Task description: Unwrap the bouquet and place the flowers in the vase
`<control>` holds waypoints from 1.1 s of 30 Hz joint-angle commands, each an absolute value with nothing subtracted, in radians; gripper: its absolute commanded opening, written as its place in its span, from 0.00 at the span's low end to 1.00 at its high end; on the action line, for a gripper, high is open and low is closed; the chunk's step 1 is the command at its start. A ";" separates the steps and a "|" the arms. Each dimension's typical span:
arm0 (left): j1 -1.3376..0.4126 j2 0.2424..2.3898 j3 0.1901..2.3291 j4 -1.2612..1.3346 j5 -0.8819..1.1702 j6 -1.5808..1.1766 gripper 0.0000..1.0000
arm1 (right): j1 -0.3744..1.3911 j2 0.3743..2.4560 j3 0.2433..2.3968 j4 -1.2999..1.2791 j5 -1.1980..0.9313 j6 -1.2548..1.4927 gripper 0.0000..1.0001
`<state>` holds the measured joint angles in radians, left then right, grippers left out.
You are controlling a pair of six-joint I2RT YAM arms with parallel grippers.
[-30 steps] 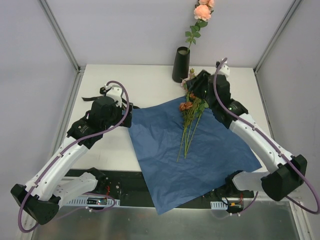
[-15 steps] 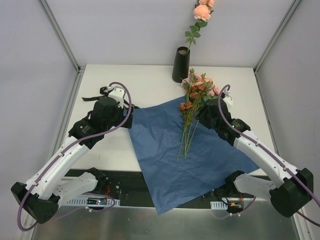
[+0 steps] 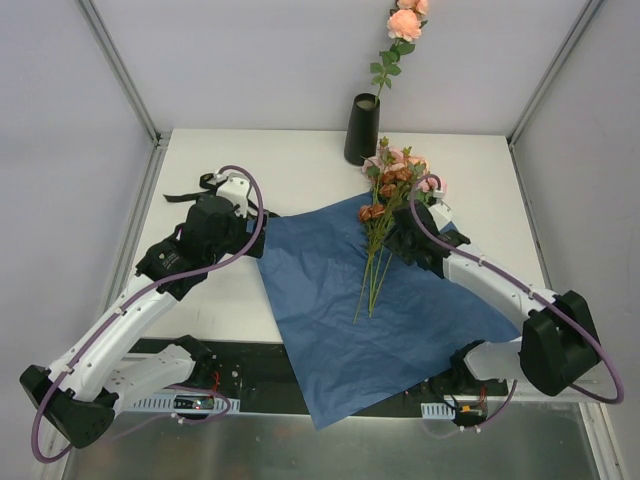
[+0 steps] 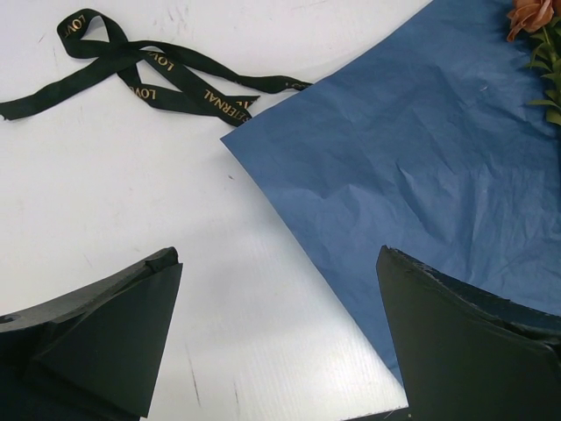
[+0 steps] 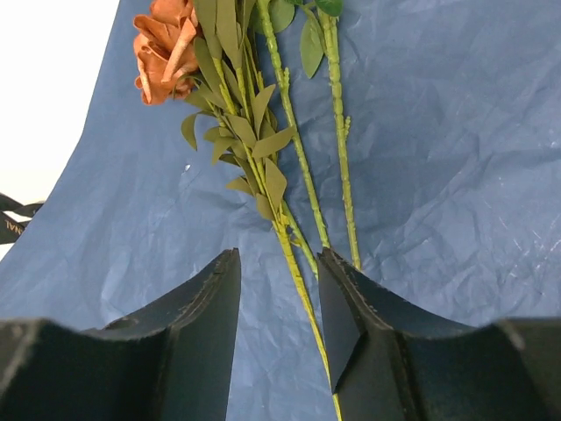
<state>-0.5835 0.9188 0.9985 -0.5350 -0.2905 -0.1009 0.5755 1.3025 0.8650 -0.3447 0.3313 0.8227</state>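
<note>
The black vase (image 3: 361, 130) stands at the table's back and holds peach roses (image 3: 405, 22) on a long stem. The other flowers (image 3: 388, 190) lie loose on the spread blue paper (image 3: 400, 320), stems pointing toward me. My right gripper (image 3: 392, 243) is low over those stems and partly open. In the right wrist view one yellow-green stem (image 5: 298, 281) runs between its fingers (image 5: 210, 298) without being pinched, below an orange rose (image 5: 162, 44). My left gripper (image 3: 252, 232) hangs wide open and empty (image 4: 278, 259) over the paper's left edge (image 4: 421, 158).
The untied black ribbon (image 3: 190, 195) lies on the white table left of the paper, also in the left wrist view as the ribbon (image 4: 149, 74). Metal frame posts (image 3: 120, 70) rise at the back corners. The paper overhangs the table's near edge (image 3: 330, 400).
My right arm has pulled back from beside the vase and come down over the stems lying on the paper. The left arm has not moved.
</note>
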 commanded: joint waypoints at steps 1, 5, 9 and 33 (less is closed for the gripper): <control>-0.591 0.908 1.002 -0.508 -0.295 -0.084 0.99 | 0.565 1.338 0.856 -0.255 0.351 0.831 0.45; -0.591 0.910 1.003 -0.508 -0.284 -0.086 0.99 | 0.535 1.393 0.859 -0.242 0.302 0.815 0.45; -0.591 0.916 1.003 -0.508 -0.265 -0.087 0.99 | 0.531 1.410 0.861 -0.219 0.298 0.785 0.44; -0.591 0.902 1.003 -0.508 -0.264 -0.089 0.99 | 0.528 1.634 0.930 -0.052 0.245 0.640 0.34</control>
<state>-0.5835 0.9165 0.9985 -0.5350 -0.2680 -0.0956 0.5224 1.6104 0.8703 -0.0872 0.2214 0.6788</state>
